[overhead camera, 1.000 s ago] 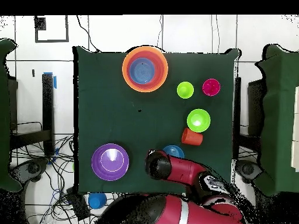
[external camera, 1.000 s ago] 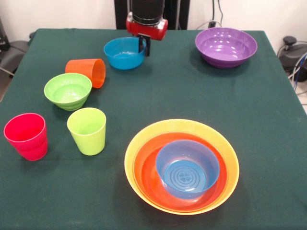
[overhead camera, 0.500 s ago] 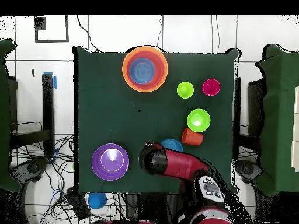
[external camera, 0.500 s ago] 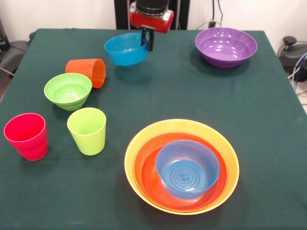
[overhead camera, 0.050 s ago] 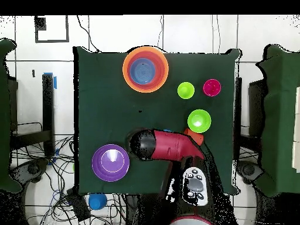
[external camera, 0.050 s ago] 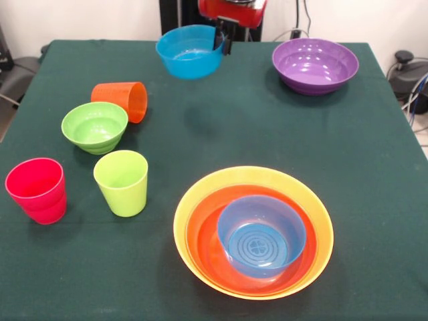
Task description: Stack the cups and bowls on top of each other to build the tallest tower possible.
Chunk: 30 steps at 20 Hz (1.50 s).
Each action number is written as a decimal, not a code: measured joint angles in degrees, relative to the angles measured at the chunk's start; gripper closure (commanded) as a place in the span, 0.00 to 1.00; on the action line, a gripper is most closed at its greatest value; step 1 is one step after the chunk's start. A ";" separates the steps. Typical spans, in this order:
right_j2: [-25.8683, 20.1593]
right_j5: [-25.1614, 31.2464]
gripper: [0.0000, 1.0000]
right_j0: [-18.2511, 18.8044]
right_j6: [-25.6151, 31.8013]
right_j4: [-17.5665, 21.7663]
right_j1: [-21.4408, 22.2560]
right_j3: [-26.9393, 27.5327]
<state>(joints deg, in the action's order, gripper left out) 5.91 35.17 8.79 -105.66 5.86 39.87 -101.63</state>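
The gripper [external camera, 0.050 s ago: 223, 41] hangs at the top edge of the front view, its dark fingers pinching the right rim of a small blue bowl [external camera, 0.050 s ago: 190, 51], which is held clear of the green table [external camera, 0.050 s ago: 374, 200] with its shadow on the cloth below. In the overhead view the red arm [overhead camera, 0.050 s ago: 170, 145] covers both gripper and bowl; only a sliver of blue shows at the arm's upper edge, so the grip can be read from the front view alone.

Just right of the gripper in the front view, the wide purple bowl [external camera, 0.050 s ago: 315, 64] stands on its own. The orange cup [external camera, 0.050 s ago: 122, 100] lies on its side to the left, its mouth turned right, with the small green bowl [external camera, 0.050 s ago: 94, 126] close in front of it. The lime green cup [external camera, 0.050 s ago: 122, 182] and the pinkish red cup [external camera, 0.050 s ago: 37, 189] stand upright and apart, mouths up.

The tower's base is the big yellow-orange bowl [external camera, 0.050 s ago: 253, 231] at the near side, holding the red-orange bowl [external camera, 0.050 s ago: 207, 234] and, inside that, a second small blue bowl [external camera, 0.050 s ago: 261, 235].

The overhead view adds a blue object [overhead camera, 0.050 s ago: 97, 201] among cables off the table.
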 measured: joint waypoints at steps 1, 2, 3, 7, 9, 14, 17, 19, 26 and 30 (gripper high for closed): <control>0.01 2.24 1.00 -0.44 0.00 0.01 -0.02 1.87; 0.02 3.32 1.00 -0.62 0.00 -0.02 -0.12 2.93; 0.00 5.84 1.00 -0.95 0.00 -0.02 -0.47 5.77; -0.03 9.32 1.00 -1.25 0.00 -0.02 -1.53 11.76; -0.07 10.32 1.00 -1.28 0.00 0.01 -2.24 14.29; -0.11 13.32 1.00 -1.32 0.00 -0.18 -5.70 24.26; -0.14 14.24 1.00 -1.33 0.00 -0.55 -7.05 27.87; -0.14 14.46 1.00 -1.33 0.00 -0.94 -7.69 29.24; -0.14 14.55 1.00 -1.33 0.00 -2.00 -8.77 30.58; -0.14 14.55 1.00 -1.33 0.00 -2.03 -8.84 30.58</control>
<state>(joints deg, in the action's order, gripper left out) 5.77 49.72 7.46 -105.66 3.83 31.04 -71.06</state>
